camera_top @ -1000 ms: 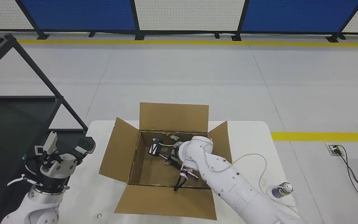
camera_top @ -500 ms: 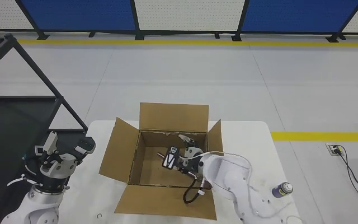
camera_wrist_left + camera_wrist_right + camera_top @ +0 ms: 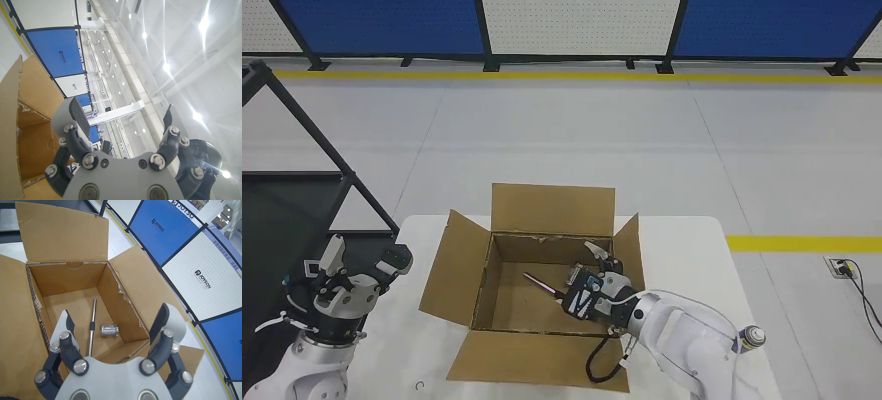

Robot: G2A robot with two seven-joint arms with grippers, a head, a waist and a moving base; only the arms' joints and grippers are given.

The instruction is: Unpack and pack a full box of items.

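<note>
The jaws stand spread wide above an open cardboard box (image 3: 62, 279), its flaps folded outward. On the box floor lie a slim metal rod (image 3: 92, 323) with a dark band and, just beside it, a short ribbed silver cylinder (image 3: 109, 331).

White table (image 3: 692, 240), rounded at the far corners. Carries an open cardboard box (image 3: 552, 208) at the middle, four flaps spread outward. Right of the box, well apart and near the table's edge, a small can (image 3: 751, 337). Left of the box's near flap, a tiny dark curved bit (image 3: 418, 386), too small to tell.
</note>
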